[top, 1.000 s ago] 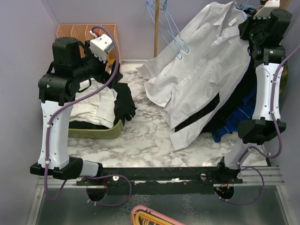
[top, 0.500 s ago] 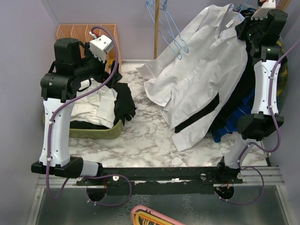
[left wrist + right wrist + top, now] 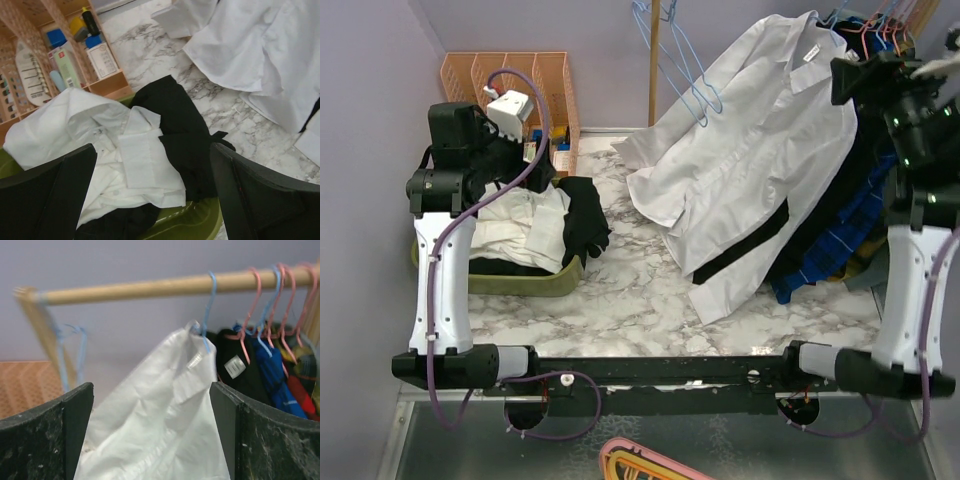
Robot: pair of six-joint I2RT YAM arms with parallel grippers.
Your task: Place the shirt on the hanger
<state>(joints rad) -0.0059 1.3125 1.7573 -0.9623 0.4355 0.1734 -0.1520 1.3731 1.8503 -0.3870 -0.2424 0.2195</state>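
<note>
Shirt: The big white shirt (image 3: 760,150) hangs by its collar up at the wooden rod (image 3: 140,289). Its lower part lies spread on the marble tabletop (image 3: 620,310).
Hanger: The light-blue hanger (image 3: 209,305) has its hook over the rod. Its wire goes down into the shirt's neck, beside the small label.
Done: The shirt looks to be on the hanger, and the hanger is on the rod.
Left to do: Probably little. The pictures do not show whether both shoulders sit well on the wire.
Right gripper: The right gripper (image 3: 150,395) is wide open and holds nothing. It faces the collar.
Left gripper: The left gripper (image 3: 152,150) is wide open and empty, above the green tub (image 3: 200,225).
Around: A smaller white garment (image 3: 100,150) and a black shirt (image 3: 185,130) lie in the tub. Pink hangers (image 3: 250,305) with dark and blue clothes crowd the rod just beside the shirt.
In the way: Those close hangers could snag.
</note>
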